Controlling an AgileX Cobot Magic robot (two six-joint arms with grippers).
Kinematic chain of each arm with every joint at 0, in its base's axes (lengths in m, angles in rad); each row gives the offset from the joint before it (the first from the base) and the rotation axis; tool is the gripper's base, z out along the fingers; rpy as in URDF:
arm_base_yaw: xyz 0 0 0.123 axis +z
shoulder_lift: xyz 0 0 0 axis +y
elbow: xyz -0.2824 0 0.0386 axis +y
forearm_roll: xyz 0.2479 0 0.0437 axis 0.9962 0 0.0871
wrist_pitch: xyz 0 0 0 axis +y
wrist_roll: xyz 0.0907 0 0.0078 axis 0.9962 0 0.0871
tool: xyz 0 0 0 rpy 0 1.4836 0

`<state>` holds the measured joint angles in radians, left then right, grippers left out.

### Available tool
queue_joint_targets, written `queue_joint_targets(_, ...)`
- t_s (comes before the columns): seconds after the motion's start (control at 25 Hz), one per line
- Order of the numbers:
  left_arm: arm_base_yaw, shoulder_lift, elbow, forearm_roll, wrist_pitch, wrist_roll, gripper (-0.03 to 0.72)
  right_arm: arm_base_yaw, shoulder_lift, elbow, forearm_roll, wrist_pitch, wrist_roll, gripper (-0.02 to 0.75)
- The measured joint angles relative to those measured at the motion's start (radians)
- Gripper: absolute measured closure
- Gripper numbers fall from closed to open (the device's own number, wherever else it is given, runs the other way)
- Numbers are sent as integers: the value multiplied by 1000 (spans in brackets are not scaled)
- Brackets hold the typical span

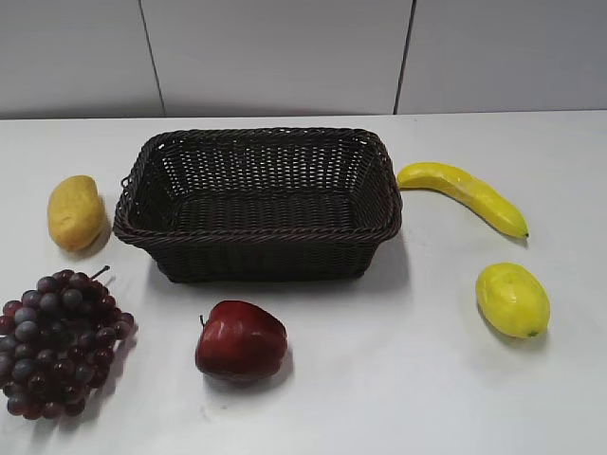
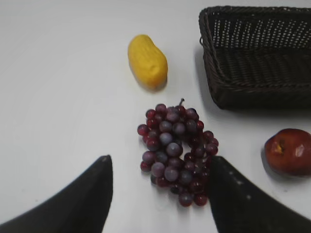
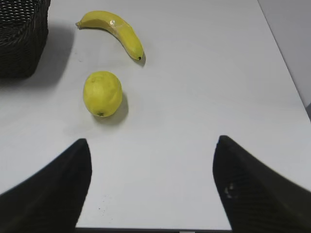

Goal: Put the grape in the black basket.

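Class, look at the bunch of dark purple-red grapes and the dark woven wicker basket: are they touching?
Apart. The left wrist view shows bare white table between the bunch of dark purple-red grapes and the dark woven wicker basket; the exterior view shows the same gap.

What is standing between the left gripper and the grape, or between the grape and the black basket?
Nothing visible. The left gripper is open with the grape lying well below its fingers, bare table around it. Toward the black basket the table is bare too; the yellow fruit and the apple lie off to the sides.
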<state>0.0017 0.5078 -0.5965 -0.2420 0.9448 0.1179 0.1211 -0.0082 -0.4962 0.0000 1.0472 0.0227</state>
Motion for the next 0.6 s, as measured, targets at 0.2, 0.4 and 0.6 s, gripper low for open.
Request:
queue_joint_targets(0.2,0,274,0,-63,-8,0,100,0,0,0,0,0,0,148)
queue_joint_targets(0.4,0,532,-7,-95,-67,81,100,0,0,0,0,0,0,148)
queue_joint_targets(0.6,0,734,-8,-116,-173,144,98,0,0,0,0,0,0,148)
